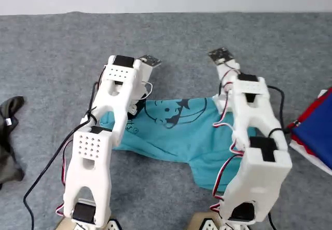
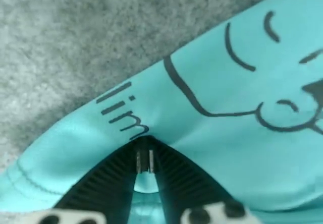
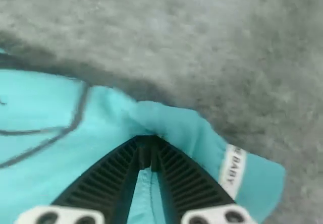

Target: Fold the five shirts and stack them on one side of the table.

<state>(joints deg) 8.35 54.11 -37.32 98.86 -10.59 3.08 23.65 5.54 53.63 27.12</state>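
A turquoise shirt [image 1: 179, 131] with a dark line drawing lies spread between my two arms on the grey table. My left gripper [image 2: 145, 159] is shut on the shirt's cloth [image 2: 212, 133] near its printed letters. My right gripper [image 3: 146, 156] is shut on a bunched edge of the same shirt [image 3: 45, 133], close to a small white label [image 3: 232, 166]. In the high view both grippers are hidden under the arms, at the shirt's far corners. A dark shirt [image 1: 9, 137] lies crumpled at the left edge. A red and blue shirt [image 1: 314, 131] lies at the right edge.
The grey felt table [image 1: 171, 38] stretches bare beyond the arms to the far edge. Black cables hang from both arms along their outer sides.
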